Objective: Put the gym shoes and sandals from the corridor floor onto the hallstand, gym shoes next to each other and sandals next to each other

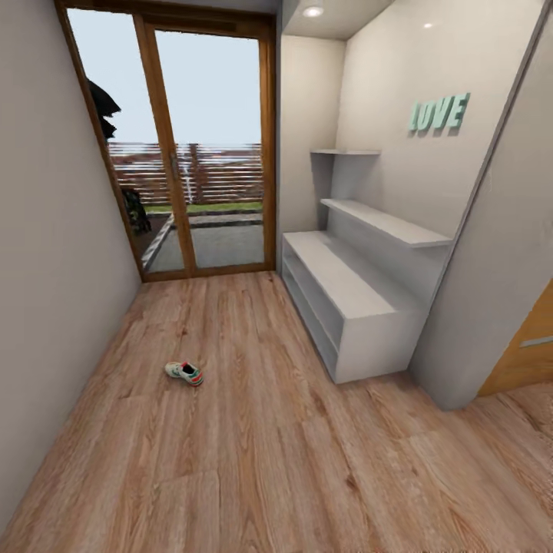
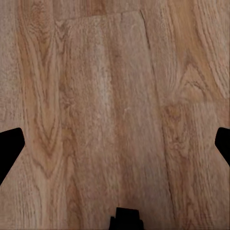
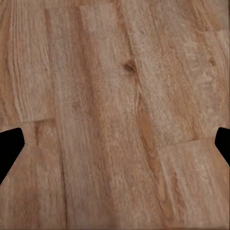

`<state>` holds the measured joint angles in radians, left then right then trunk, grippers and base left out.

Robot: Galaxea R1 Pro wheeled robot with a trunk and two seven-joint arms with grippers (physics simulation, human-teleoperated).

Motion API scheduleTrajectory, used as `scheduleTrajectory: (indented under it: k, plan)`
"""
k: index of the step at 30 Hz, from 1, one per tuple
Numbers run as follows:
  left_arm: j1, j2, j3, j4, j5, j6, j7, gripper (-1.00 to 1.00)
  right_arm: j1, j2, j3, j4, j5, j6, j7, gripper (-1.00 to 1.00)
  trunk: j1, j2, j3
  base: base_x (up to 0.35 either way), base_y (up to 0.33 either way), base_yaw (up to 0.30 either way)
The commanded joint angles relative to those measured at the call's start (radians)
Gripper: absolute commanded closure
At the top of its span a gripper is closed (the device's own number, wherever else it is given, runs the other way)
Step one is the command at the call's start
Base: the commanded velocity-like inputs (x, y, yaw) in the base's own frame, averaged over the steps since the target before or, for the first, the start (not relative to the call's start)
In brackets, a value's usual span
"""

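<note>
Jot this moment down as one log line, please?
sneaker: lying on floor | rack: bare | left jaws: open, empty | right jaws: open, empty

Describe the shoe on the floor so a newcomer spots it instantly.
Start at the glass door, then come down the wood floor towards the left wall. The gym shoe lies alone there: white with green and red-orange accents, well apart from the white hallstand.

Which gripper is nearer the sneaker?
Cannot tell. Sneaker lies on the floor ahead-left; left gripper and right gripper each face bare planks.
</note>
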<state>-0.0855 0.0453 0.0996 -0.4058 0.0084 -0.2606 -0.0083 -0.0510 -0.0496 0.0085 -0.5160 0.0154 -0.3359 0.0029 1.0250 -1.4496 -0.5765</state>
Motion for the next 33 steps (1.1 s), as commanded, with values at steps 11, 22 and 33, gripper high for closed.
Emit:
scheduleTrajectory:
  k: [11,22,33]
  plan:
    - [0.0,0.0,0.001,0.001,0.001,-0.003,-0.001,-1.0,-0.001,0.0,0.0,0.001,0.001,-0.003,0.0,-1.0,0.0,0.0,-0.001,0.082,0.304,-0.267]
    - [0.0,0.0,0.0,0.001,0.001,-0.005,-0.001,-1.0,-0.001,0.0,0.0,0.001,0.001,-0.003,0.0,-1.0,0.0,0.0,-0.001,0.044,0.305,-0.267]
    - [0.0,-0.001,0.0,0.001,0.001,-0.012,-0.001,-1.0,-0.001,0.0,0.0,0.001,0.001,-0.002,0.0,-1.0,0.0,0.0,-0.001,0.002,0.305,-0.267]
